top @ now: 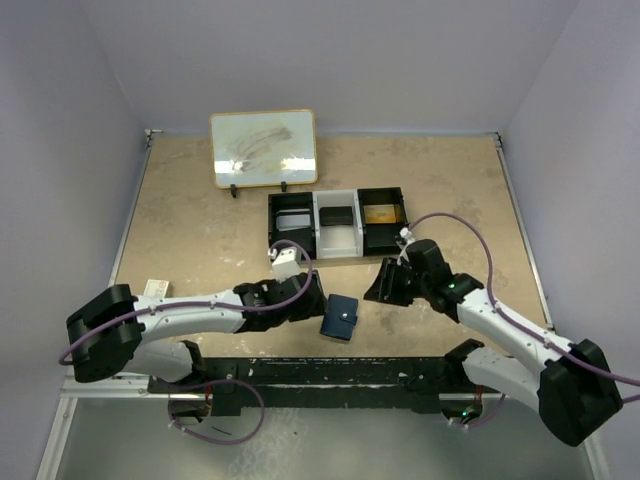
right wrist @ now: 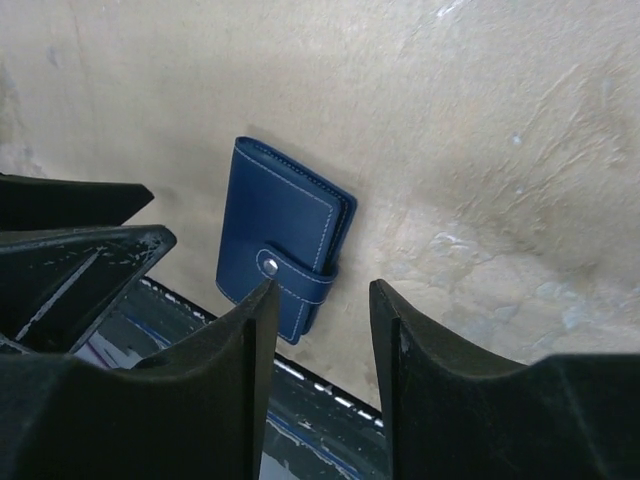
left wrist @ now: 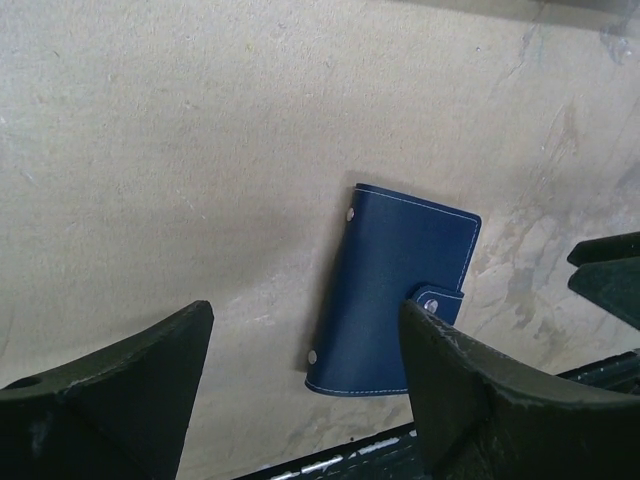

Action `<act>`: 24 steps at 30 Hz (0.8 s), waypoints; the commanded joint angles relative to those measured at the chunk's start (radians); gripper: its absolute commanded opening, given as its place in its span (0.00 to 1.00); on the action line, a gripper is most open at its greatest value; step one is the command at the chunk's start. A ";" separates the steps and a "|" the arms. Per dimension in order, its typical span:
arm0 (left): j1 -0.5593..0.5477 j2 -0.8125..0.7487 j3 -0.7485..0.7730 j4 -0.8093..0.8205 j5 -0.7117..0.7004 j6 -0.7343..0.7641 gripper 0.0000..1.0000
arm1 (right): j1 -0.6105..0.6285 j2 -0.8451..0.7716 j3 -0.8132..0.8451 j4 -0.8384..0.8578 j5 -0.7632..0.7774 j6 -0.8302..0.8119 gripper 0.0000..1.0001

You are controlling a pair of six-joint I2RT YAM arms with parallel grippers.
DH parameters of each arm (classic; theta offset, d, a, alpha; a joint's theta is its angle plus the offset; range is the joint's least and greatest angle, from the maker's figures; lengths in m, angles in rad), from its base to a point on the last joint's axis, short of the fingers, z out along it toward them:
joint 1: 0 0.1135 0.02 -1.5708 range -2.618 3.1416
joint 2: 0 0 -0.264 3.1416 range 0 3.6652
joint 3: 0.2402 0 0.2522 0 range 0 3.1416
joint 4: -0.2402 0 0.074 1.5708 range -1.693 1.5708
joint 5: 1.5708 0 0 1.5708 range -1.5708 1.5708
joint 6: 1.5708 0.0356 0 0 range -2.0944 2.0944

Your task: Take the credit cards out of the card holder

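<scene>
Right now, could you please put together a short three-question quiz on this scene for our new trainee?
1. True or false: the card holder lies closed, with its tab snapped shut.
2. What does the left gripper hold? A) the card holder B) a credit card C) nothing
3. Fill in: the black tray has ___ compartments.

Key: 1 true; 2 C; 3 three.

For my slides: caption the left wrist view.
Open left gripper above the closed navy card holder, tab snapped shut, lying on the table.
</scene>
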 commanded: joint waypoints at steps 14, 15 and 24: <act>0.028 -0.123 -0.104 0.079 -0.044 -0.131 0.63 | 0.432 0.297 0.319 -0.212 0.455 0.278 0.39; 0.028 -0.139 -0.108 0.076 -0.052 -0.135 0.63 | 0.442 0.318 0.332 -0.222 0.464 0.285 0.38; 0.029 -0.225 -0.161 0.071 -0.075 -0.159 0.63 | 0.477 0.436 0.391 -0.266 0.498 0.296 0.37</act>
